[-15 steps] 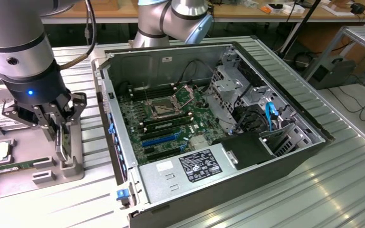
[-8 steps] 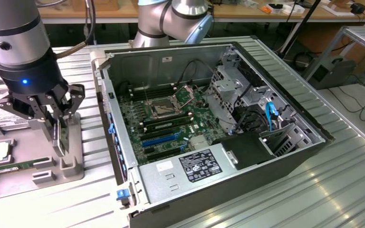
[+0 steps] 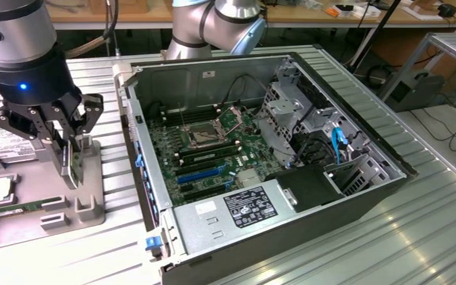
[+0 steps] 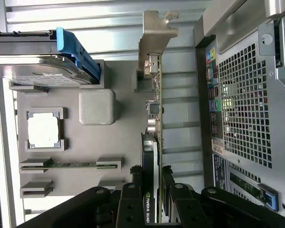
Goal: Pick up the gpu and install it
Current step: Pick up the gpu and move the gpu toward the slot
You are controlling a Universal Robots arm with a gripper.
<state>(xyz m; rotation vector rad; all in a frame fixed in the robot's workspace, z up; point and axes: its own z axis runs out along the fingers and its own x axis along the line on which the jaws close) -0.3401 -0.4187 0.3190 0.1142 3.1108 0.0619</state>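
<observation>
Fingers (image 4: 132,202) of the black multi-link claw (image 4: 152,194) are pressing in from both sides on the gpu (image 4: 155,102), a thin green circuit-board card with a dark face and a silver metal bracket at its far end, so the claw is closed on the card. The gpu is standing on edge, upright over the flat grey plastic tray (image 4: 128,142). Its bracket end appears to be sitting at a grey slot block on that tray, though whether the card is resting there or hanging just clear is hard to judge.

Beyond the claw on the same tray, a narrow green memory stick (image 4: 71,165) is lying in its clips. A square silver processor chip (image 4: 43,129) is sitting in a frame just past it, and a boxy silver hard drive (image 4: 38,71) with a blue tab is lying at the far end.

To the exterior view's right of the tray, the open dark-grey computer case (image 3: 212,74) is lying on its side on the ribbed metal surface (image 3: 418,225). It is showing its green motherboard (image 3: 204,148) and a silver power supply box (image 3: 236,208) with a black label.
</observation>
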